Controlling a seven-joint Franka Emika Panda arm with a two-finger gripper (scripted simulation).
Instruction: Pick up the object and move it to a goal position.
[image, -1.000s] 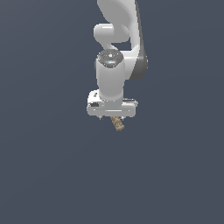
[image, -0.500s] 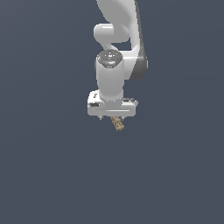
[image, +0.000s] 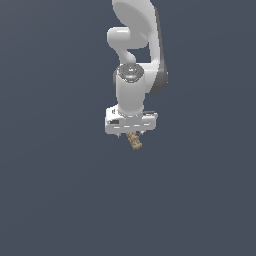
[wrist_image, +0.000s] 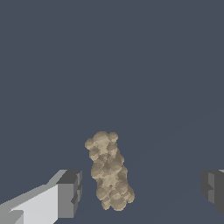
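Lump (image: 134, 140) right under the claw (image: 131, 134), poking out just below the white hand in the exterior view, tan-brown, speckled and knobbly, tilted a touch toward that view's right at its lower end. Sits between the two fingers in the wrist view (wrist_image: 109, 175), long axis running away from the camera, closer to the grey-padded finger (wrist_image: 69, 194) than to the other pad (wrist_image: 213, 187). Clear dark gap on both sides: no pad touching, wide space toward the far finger, a narrow strip toward the near one. Claw spread wide, released, gripping nothing. White arm (image: 135, 55) standing above, wrist pointing straight down, hand squarely over the lump. Plain dark blue-grey ground (image: 60, 200) all around, same flat tone in both views, faint lighter line crossing it past the lump in the wrist view. Hard to say from these views whether the lump rests on that ground or hangs off it; no shadow to read. Fingertips themselves barely showing in the exterior view, hidden behind the hand's lower edge, with only the lump sticking out beneath
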